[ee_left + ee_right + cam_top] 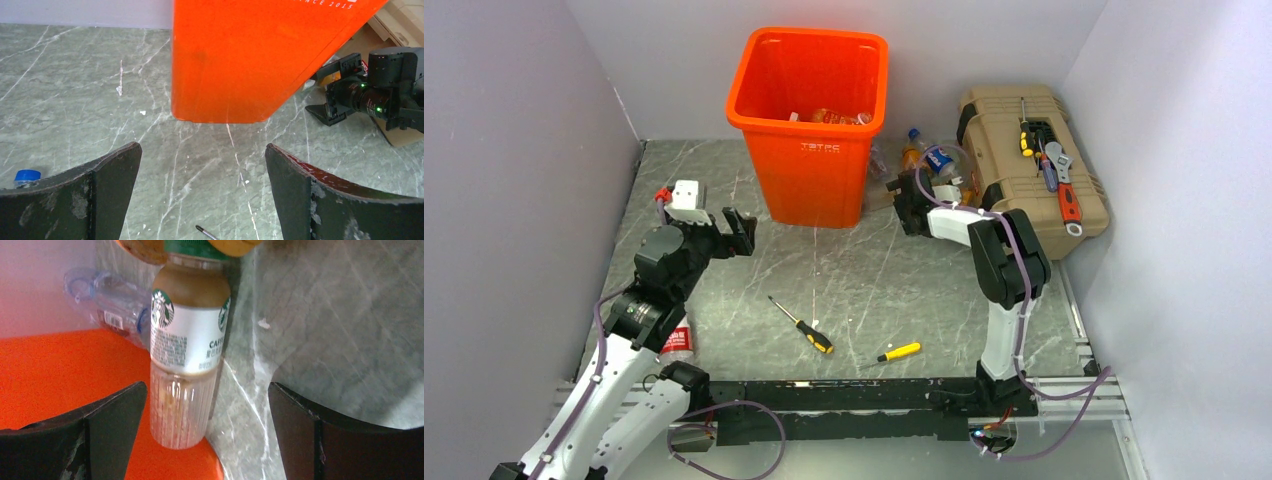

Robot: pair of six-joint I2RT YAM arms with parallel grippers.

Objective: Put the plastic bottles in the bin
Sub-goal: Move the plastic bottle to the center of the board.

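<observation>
While the right gripper (206, 388), jaws spread wide, frames a coffee bottle (189, 340) beside the bin (816, 160) near the table's far edge, the pick seems in hand: next, advance and clamp. The left gripper (202, 150) gapes empty.

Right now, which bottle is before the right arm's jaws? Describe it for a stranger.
Find the big orange bin at the back, with a tan toolbox to its right. A bottle sits in the gap between them, beside the bin. Only it has a white label with a round green logo; its neighbour is clear.
</observation>
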